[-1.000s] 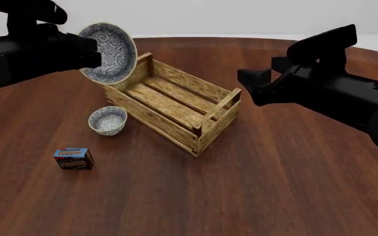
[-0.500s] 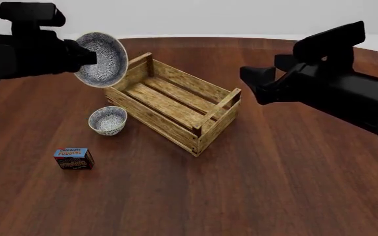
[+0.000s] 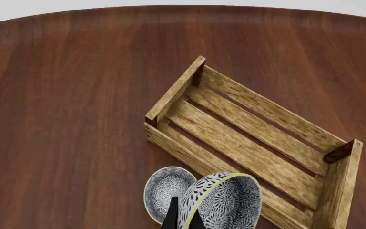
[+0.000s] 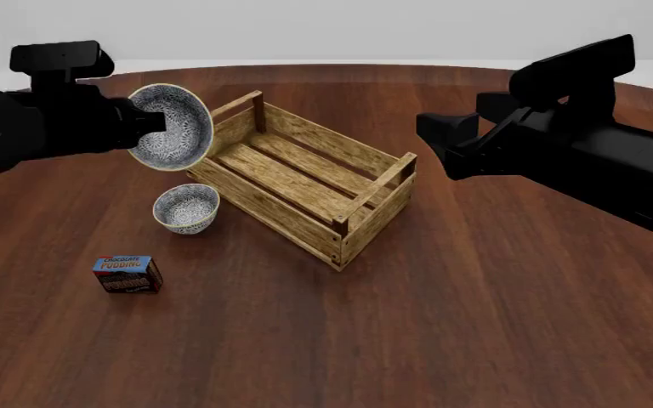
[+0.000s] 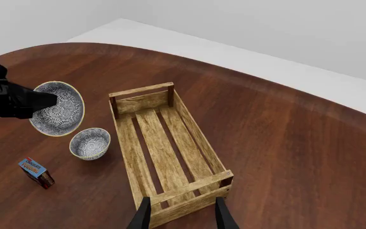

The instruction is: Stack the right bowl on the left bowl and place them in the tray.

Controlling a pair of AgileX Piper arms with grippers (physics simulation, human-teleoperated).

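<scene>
The right bowl (image 4: 173, 127), white with blue-grey speckle, hangs tilted on its side in the air, and my left gripper (image 4: 149, 124) is shut on its rim. It hovers above the twin left bowl (image 4: 186, 208), which stands upright on the table beside the tray (image 4: 261, 204), a light-wood slatted crate. In the left wrist view the held right bowl (image 3: 226, 202) sits at the left gripper (image 3: 183, 220), with the left bowl (image 3: 165, 190) behind it and the tray (image 3: 170, 93) beyond. My right gripper (image 5: 181, 215) is open and holds nothing, above the tray's (image 5: 124, 149) near end.
A small blue-topped pudding box (image 4: 128, 274) lies on the table nearer me than the left bowl. The dark wood table is round, and its far edge curves behind the tray.
My left gripper has carried the right bowl downward and slightly left, closer to the left bowl on the table. The right arm has barely moved.
</scene>
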